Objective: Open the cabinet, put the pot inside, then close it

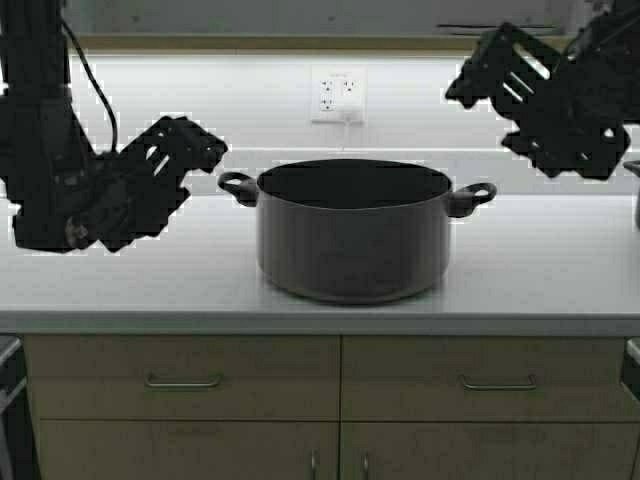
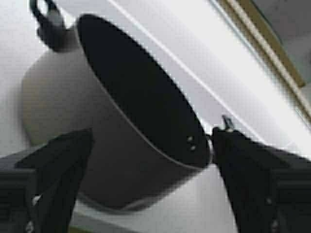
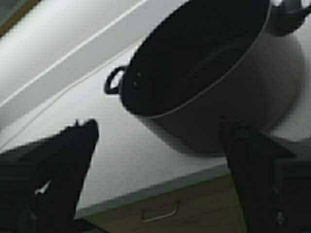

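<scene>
The pot, a wide dark grey stockpot with no lid and two black loop handles, stands upright on the white counter. My left gripper is open and empty, just left of the pot's left handle and level with the rim. The left wrist view shows the pot beyond its spread fingers. My right gripper is open and empty, raised above and right of the pot's right handle. The pot shows below it in the right wrist view. Only the cabinet's lower edge shows, at the top.
A wall outlet with a plugged cord is behind the pot. Below the counter are two drawers with horizontal handles above base doors. Part of another dark vessel shows at the counter's right edge.
</scene>
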